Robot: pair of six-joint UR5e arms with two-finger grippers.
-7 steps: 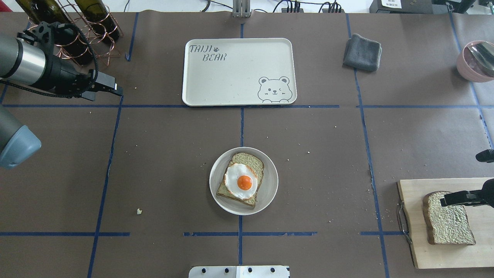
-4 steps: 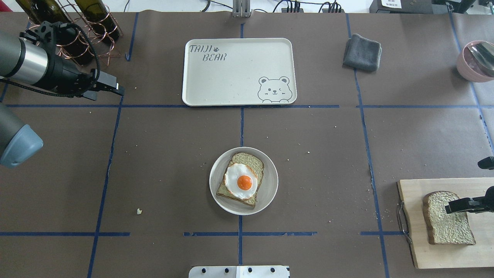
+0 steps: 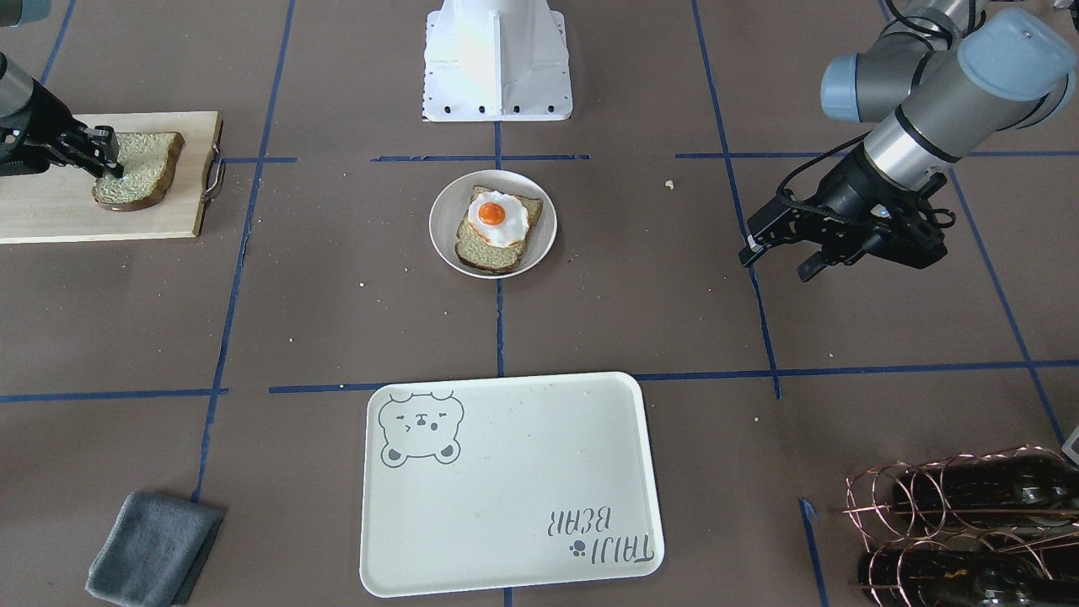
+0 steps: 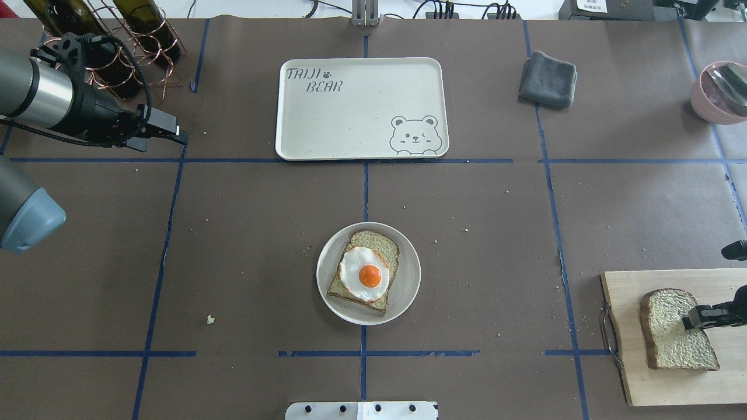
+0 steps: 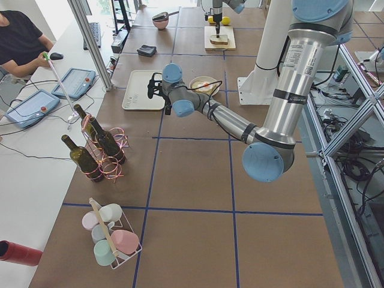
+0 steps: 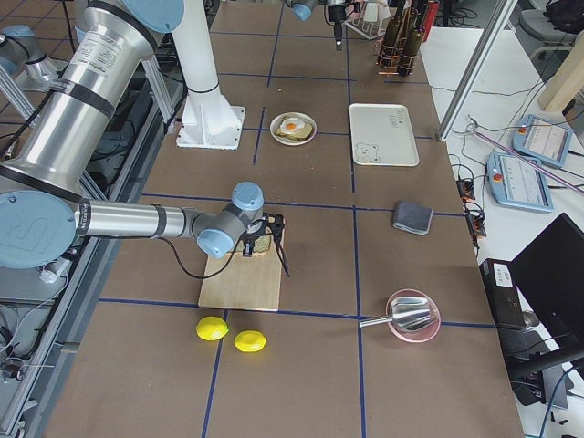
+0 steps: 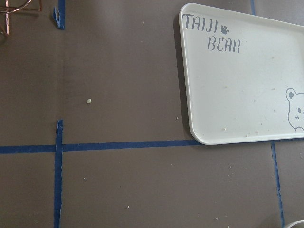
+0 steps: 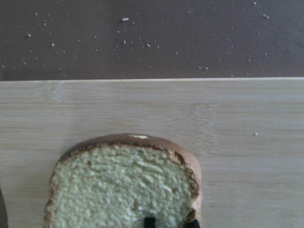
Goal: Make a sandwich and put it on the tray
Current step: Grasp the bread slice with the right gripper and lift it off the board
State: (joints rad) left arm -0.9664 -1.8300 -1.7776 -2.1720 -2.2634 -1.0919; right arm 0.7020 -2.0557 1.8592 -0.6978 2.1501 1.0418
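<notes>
Settling onto the second slice: the right end effector [image 4: 693,319] has been drawn back toward the right edge and lowered onto the loose bread slice [image 4: 668,335] on the cutting board [image 4: 659,385].
Fingertips are seen at the slice's far side, but grip cannot be told, clenched or not. A pickup is judged to be under way, with stacking still to be done. The base slice [image 4: 373,238] with the egg [image 4: 363,273] is left on the plate [image 4: 410,286] near the front edge of the surface [image 4: 245,245]. The tray [image 4: 362,111] is kept bare at mid back edge. The left end effector [image 4: 164,140] is parked released, nothing held, left of the tray. The grey cloth [image 4: 547,79], bottle rack [image 4: 125,55] and pink bowl [image 4: 703,105] are off the path.
</notes>
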